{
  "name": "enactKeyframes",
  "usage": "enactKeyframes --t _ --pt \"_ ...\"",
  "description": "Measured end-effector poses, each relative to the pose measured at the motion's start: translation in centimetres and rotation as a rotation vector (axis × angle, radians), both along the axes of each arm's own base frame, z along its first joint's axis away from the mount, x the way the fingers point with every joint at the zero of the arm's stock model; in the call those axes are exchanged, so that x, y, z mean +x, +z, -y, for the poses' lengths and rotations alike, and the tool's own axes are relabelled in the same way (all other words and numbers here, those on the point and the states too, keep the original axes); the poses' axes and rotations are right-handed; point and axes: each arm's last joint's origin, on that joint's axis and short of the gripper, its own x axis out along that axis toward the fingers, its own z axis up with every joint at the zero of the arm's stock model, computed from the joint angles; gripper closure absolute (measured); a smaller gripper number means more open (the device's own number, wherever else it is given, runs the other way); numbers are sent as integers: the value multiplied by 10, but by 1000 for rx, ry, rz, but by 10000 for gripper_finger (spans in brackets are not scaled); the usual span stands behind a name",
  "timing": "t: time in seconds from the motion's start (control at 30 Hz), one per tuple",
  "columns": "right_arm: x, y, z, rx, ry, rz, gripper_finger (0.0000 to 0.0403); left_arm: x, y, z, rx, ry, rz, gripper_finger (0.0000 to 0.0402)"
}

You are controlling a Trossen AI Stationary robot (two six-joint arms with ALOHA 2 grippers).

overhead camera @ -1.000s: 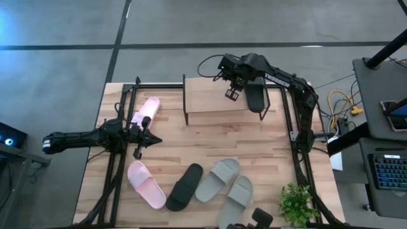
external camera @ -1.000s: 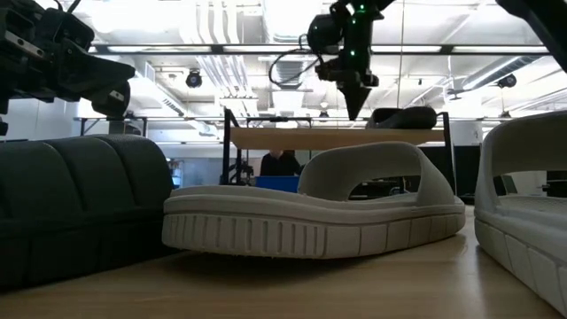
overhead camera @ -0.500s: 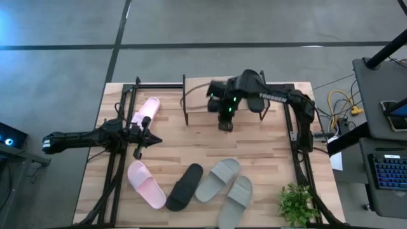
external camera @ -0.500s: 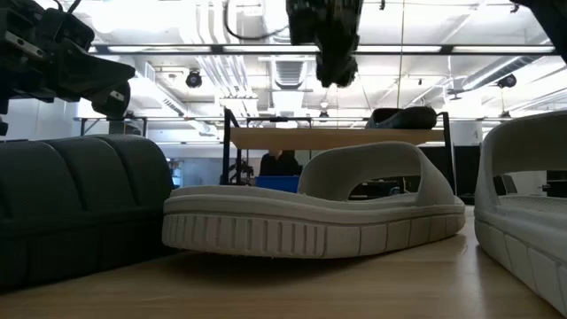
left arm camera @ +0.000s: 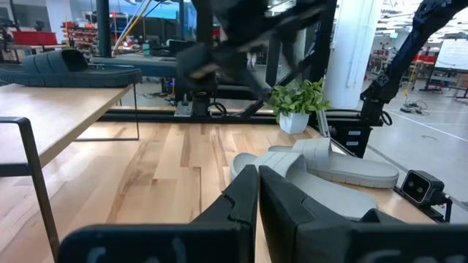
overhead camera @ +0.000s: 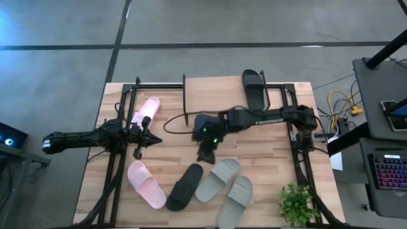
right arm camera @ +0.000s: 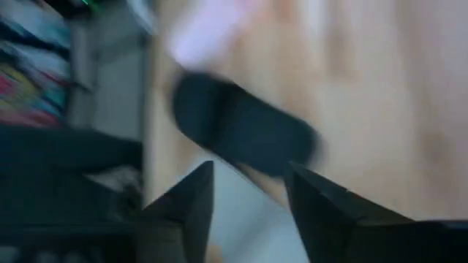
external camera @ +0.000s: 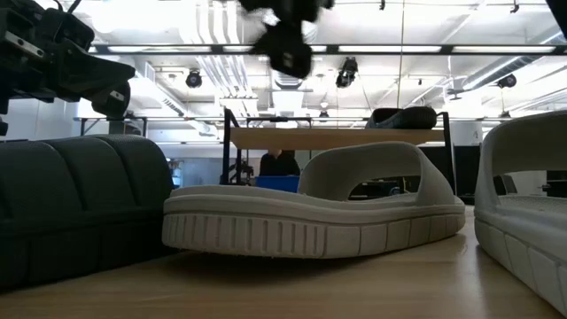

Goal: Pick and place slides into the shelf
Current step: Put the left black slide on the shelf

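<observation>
The shelf (overhead camera: 216,95) stands at the table's far side; one black slide (overhead camera: 254,89) lies sole-down on its right end and shows there in the low view too (external camera: 403,117). A pink slide (overhead camera: 146,111) lies far left. Along the near edge lie a pink slide (overhead camera: 146,184), a black slide (overhead camera: 184,186) and two grey-green slides (overhead camera: 216,178) (overhead camera: 236,194). My right gripper (overhead camera: 205,154) hangs open above the table between the shelf and the near black slide (right arm camera: 241,124), touching nothing. At the left, above the table, my left gripper (overhead camera: 140,137) waits shut and holds nothing.
A small potted plant (overhead camera: 296,203) stands at the near right corner. Black frame rails (overhead camera: 117,159) run along the table's left and right sides. Bare wood lies between the shelf and the near row of slides. A desk with a keyboard (overhead camera: 388,172) stands off the table's right.
My right gripper has swung from above the shelf's top, beside the black slide there, toward the table's near edge and somewhat left, coming over the bare wood just beyond the near black slide. The slides have stayed where they lay.
</observation>
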Motion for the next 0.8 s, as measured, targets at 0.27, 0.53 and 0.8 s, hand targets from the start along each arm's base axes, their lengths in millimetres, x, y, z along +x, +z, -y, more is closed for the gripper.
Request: enactKeyframes --t 0.27,0.53,0.8 --pt "19 -33 -32 211 -156 110 174 0 0 0 0 0 0 402" --pt "28 -76 -59 204 -241 -16 172 0 0 0 0 0 1 402" --pt "45 -110 -84 175 -275 -75 172 0 0 0 0 0 0 402"
